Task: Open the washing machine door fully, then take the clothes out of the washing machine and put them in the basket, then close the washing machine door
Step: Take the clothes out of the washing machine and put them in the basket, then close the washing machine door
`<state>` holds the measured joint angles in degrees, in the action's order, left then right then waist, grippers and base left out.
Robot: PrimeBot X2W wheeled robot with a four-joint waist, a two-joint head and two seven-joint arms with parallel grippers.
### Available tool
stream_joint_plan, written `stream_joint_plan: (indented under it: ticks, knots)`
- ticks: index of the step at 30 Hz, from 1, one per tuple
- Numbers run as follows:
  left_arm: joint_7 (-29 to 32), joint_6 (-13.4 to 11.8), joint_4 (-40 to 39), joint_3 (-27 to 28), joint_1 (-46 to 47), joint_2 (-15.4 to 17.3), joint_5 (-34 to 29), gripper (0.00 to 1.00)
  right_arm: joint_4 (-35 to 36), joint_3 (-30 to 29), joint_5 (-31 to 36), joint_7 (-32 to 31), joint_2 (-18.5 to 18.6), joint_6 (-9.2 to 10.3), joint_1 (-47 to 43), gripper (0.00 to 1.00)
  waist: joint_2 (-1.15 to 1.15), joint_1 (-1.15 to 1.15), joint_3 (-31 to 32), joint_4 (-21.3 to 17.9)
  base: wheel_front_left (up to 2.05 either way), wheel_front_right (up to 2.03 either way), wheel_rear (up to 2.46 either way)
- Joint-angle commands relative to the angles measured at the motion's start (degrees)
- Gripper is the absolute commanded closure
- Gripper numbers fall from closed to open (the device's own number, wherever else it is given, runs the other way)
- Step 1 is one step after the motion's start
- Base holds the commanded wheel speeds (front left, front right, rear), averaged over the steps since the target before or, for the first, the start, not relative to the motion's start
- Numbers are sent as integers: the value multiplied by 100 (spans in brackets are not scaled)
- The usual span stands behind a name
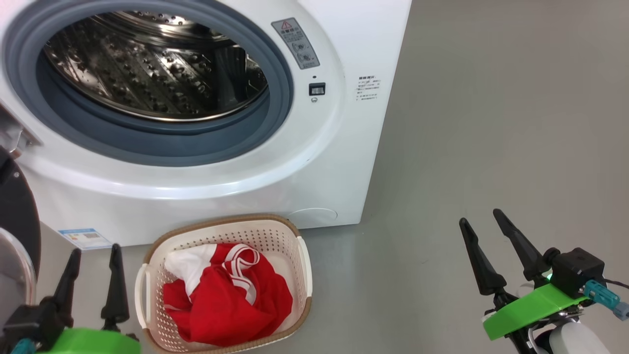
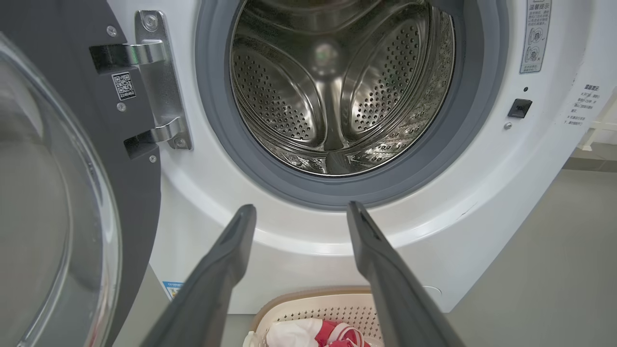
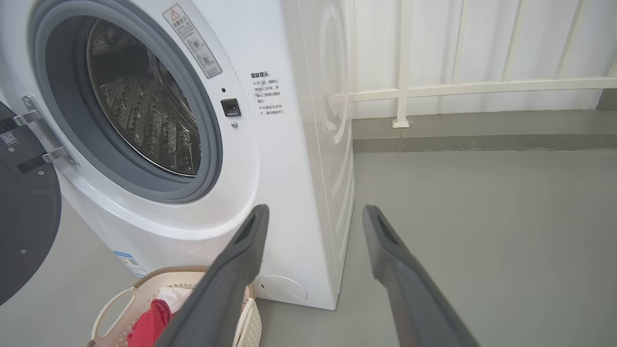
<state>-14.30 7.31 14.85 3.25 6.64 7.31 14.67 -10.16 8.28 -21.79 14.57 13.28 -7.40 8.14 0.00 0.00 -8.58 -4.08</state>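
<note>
Both left tool (image 1: 96, 250) and right tool (image 1: 480, 216) released, empty; washing machine door (image 1: 19, 216) cut off left; basket (image 1: 221, 223) walls partly hide clothes (image 1: 231, 300).

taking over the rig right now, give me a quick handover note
Grippers: the left gripper is open and empty, beside the basket; the right gripper is open and empty, over the floor right of the washing machine.
Things: the clothes lie in the basket in front of the machine; the drum looks empty.
Done: door opened, clothes in the basket.
Left: close the washing machine door, which stands swung open on the left.
</note>
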Motion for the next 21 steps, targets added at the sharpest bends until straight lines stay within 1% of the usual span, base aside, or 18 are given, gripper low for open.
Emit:
stream_joint_plan:
  ticks: [1, 5, 21]
  knots:
    - [-70, 18, -271, 240, -51, 103, -93, 0, 162, 68, -72, 43, 88, -9, -57, 0, 0, 0, 23, 3, 0, 0, 0]
    - [-70, 18, -447, 258, -172, 76, -101, 0, 185, 46, -67, 43, 91, -9, -90, 0, 0, 0, 5, 2, 0, 0, 0]
    - [-70, 18, -638, 256, -217, 39, -78, 0, 187, 8, -34, 43, 76, -9, -51, 0, 0, 0, -42, -7, 0, 0, 0]
